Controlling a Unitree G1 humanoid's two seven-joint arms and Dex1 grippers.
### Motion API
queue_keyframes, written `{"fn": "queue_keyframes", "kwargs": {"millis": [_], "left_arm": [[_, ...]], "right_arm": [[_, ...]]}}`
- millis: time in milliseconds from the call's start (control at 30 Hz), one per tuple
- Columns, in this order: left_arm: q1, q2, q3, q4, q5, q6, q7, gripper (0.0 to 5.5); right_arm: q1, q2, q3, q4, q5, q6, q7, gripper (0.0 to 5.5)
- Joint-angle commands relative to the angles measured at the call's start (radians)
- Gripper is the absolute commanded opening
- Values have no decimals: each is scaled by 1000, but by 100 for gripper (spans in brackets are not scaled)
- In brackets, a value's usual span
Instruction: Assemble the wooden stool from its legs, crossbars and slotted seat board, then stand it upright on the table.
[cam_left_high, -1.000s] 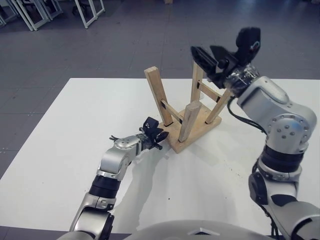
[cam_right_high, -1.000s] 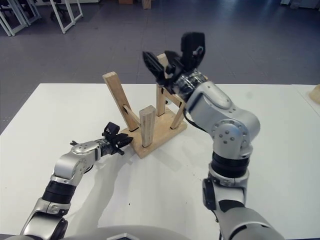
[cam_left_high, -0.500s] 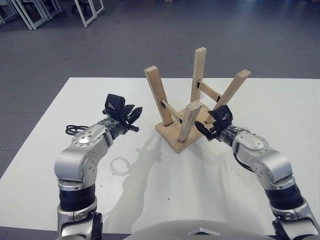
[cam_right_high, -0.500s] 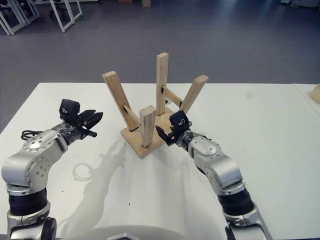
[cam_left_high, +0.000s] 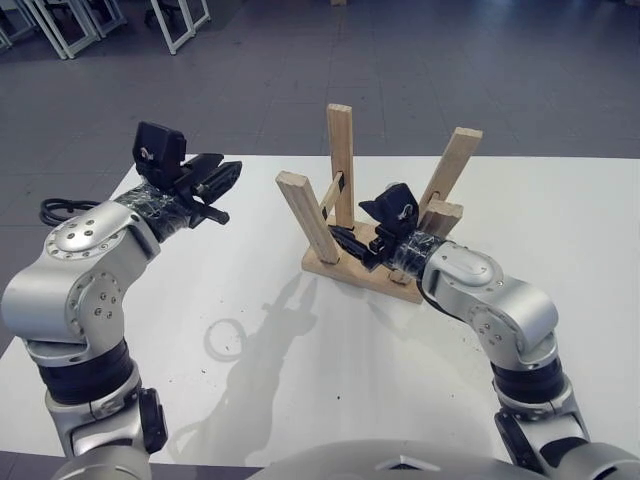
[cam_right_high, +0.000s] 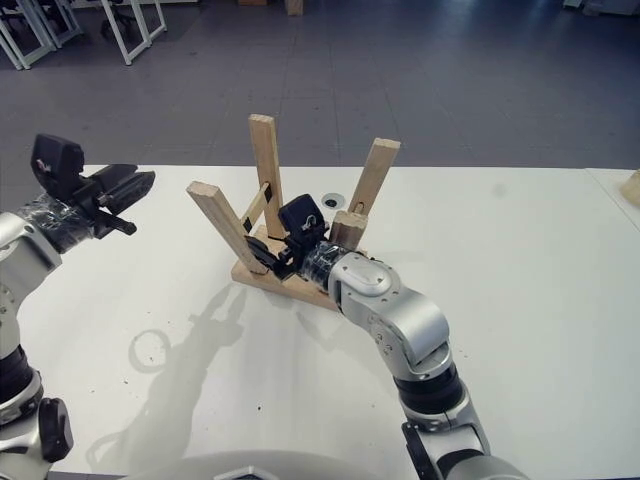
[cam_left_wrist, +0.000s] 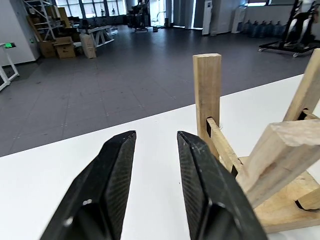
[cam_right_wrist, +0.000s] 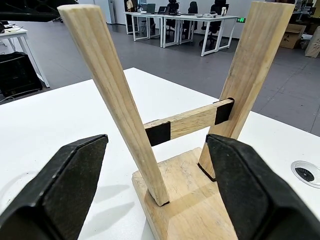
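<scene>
The wooden stool lies upside down on the white table (cam_left_high: 250, 380), its seat board (cam_left_high: 340, 268) flat and its legs (cam_left_high: 341, 160) pointing up, with a crossbar (cam_right_wrist: 187, 122) joining two of them. My right gripper (cam_left_high: 350, 243) is up among the legs, well above the seat board. It is open, and its wide pads (cam_right_wrist: 65, 192) stand either side of one slanted leg (cam_right_wrist: 117, 100) without touching it. My left gripper (cam_left_high: 213, 186) hangs raised over the table's far left, apart from the stool. It is open with nothing between its fingers (cam_left_wrist: 112, 192).
A round cable grommet (cam_right_high: 335, 200) sits in the table just behind the stool. A black cable (cam_left_high: 58, 208) loops by my left arm. The table's far edge (cam_left_high: 560, 157) runs right behind the stool; open floor and desks lie beyond.
The stool has turned and shifted on the table. My right gripper has moved in among the legs. My left gripper has risen and drawn back to the left.
</scene>
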Motion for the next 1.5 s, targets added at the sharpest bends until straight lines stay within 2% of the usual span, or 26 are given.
{"fn": "queue_keyframes", "kwargs": {"millis": [33,100,167,200,367,400,567,633,733,867,933,1067,1367,1467,1500], "left_arm": [[8,104,120,66,-240,-9,-302,152],[-10,188,189,163,-335,0,-433,152],[-27,251,188,243,-360,-10,-508,172],[-30,272,163,269,-359,-19,-535,189],[-68,259,-34,335,-296,-112,-620,281],[-80,252,-71,345,-297,-122,-644,287],[-160,231,-262,468,-188,-218,-734,287],[-185,219,-302,521,-130,-263,-723,287],[-198,205,-333,562,-73,-307,-710,287],[-211,194,-343,573,-71,-311,-739,287],[-223,190,-350,577,-72,-308,-750,287],[-244,159,-376,576,-70,-306,-757,287],[-245,106,-382,547,-88,-262,-732,287],[-249,101,-385,540,-83,-260,-730,291],[-248,102,-384,535,-87,-253,-732,269]], "right_arm": [[30,-13,-53,-33,60,44,46,360],[26,-42,-107,-26,101,63,87,360],[17,-64,-161,-14,156,85,133,356],[12,-72,-185,-12,197,102,163,356],[6,-137,-241,-56,449,212,339,458],[6,-161,-242,-62,480,224,367,464],[53,-366,-322,-105,634,265,532,464],[104,-519,-364,-116,656,257,657,464],[179,-715,-403,-90,600,196,821,464],[204,-831,-389,67,431,55,886,464],[177,-847,-356,174,332,-20,884,464],[99,-808,-314,261,259,-88,874,464],[-119,-650,-246,281,271,-69,826,464],[-118,-603,-229,286,283,-49,811,410],[-103,-596,-224,278,292,-43,818,387]]}}
